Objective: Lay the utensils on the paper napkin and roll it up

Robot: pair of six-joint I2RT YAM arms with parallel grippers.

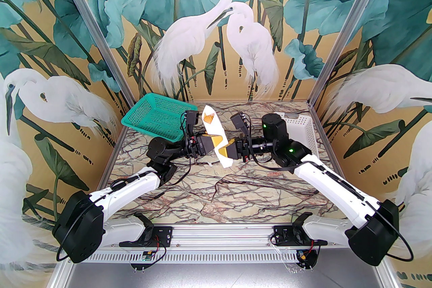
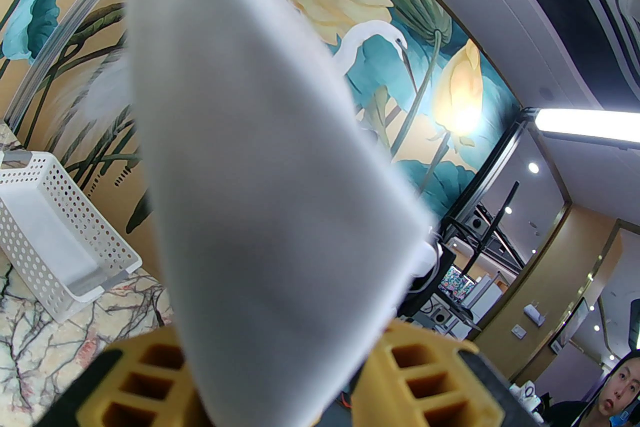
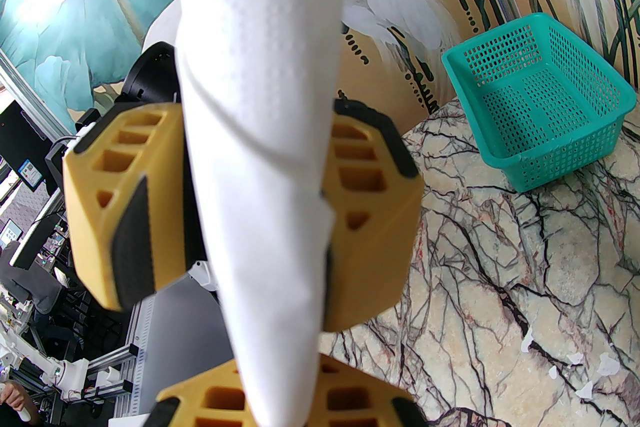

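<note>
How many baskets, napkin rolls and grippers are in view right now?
Baskets: 2 (teal basket, white basket)
Napkin rolls: 1 (napkin roll, between the two grippers)
Grippers: 2 (left gripper, right gripper)
Total: 5

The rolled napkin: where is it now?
Top view: over the table's middle, the rolled napkin is between the left tool and the right tool, right of the green basket.

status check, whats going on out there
left gripper and right gripper both shut on rolled napkin, held up between them. orange-brown utensil end shows at far end. green basket, white basket well aside.
</note>
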